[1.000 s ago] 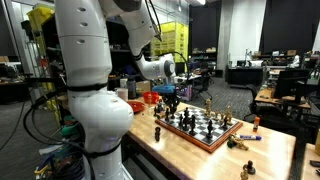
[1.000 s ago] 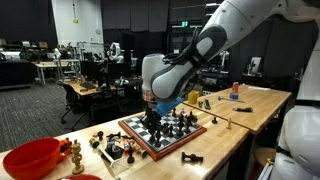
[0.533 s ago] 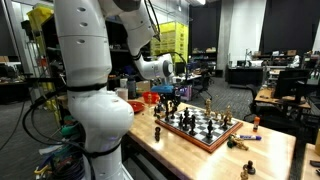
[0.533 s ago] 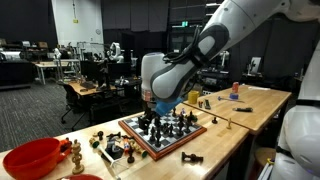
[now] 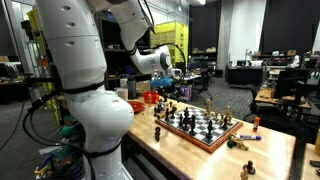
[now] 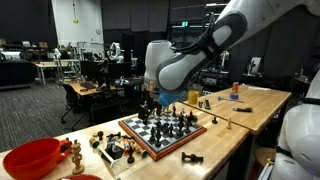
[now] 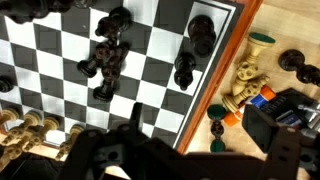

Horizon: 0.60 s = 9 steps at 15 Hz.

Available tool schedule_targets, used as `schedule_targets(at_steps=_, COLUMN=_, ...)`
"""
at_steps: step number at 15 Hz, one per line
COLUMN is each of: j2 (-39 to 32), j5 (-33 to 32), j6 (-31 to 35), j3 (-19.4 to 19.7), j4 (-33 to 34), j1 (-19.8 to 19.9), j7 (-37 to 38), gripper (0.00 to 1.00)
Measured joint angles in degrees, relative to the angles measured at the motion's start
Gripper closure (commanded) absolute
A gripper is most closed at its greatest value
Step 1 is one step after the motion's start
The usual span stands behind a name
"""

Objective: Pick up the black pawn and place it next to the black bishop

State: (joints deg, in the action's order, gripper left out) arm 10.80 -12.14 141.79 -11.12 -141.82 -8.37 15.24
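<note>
The chessboard [image 5: 212, 133] [image 6: 188, 132] lies on a wooden table, and my gripper [image 5: 175, 83] [image 6: 150, 102] hangs above its end toward the red bowl. In the wrist view the gripper [image 7: 198, 126] is open and empty, its dark fingers [image 7: 135, 118] blurred over the board's wooden rim [image 7: 205, 85]. A tight group of black pieces [image 7: 106, 58] stands on the squares below. Two more black pieces [image 7: 200, 32] [image 7: 185, 70] stand near the rim. I cannot tell which is the black pawn and which the black bishop.
Off the board lie tan pieces [image 7: 245, 80], a dark green spool [image 7: 218, 125] and an orange-blue object [image 7: 262, 96]. A red bowl [image 6: 35, 158] and loose pieces [image 6: 110, 148] sit at the table end. Another piece [image 6: 192, 158] lies by the front edge.
The gripper has opened and risen from among the pieces to a little above the board. Nothing hangs from it now.
</note>
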Motion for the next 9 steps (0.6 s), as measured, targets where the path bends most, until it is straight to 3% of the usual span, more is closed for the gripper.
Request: schedule_targets(at_steps=9, j2=13.17, j5=-9.45, j6=-4.29, j3=-2.34, j4=-3.52, j1=3.99, j7=6.88, gripper=0.00)
